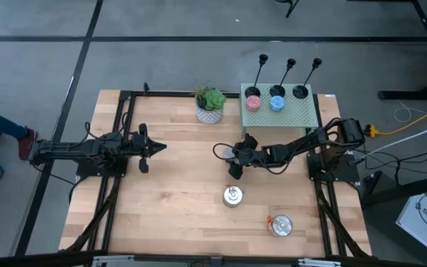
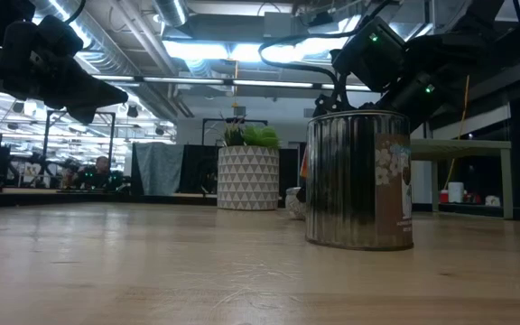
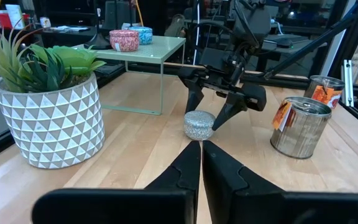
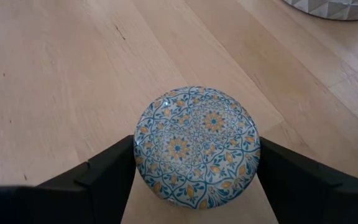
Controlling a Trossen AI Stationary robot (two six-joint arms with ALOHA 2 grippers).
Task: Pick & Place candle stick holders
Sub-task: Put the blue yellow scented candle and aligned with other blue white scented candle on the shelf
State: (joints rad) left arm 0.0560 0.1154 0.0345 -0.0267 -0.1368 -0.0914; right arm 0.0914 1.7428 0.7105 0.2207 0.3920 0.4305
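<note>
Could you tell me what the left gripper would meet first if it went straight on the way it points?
Probably the small round candle that sits between the right gripper's open jaws; the left gripper, shut, points straight toward it across bare table.

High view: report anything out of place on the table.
Nothing is spilled or tipped. One mismatch: on the stand, two holders have a pink candle and a blue candle in front of them, while the third holder has none. A patterned candle sits between the right gripper's open fingers. The left gripper waits, shut.

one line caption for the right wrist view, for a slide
Right gripper fingers open on either side of a round patterned candle on the wooden table.
</note>
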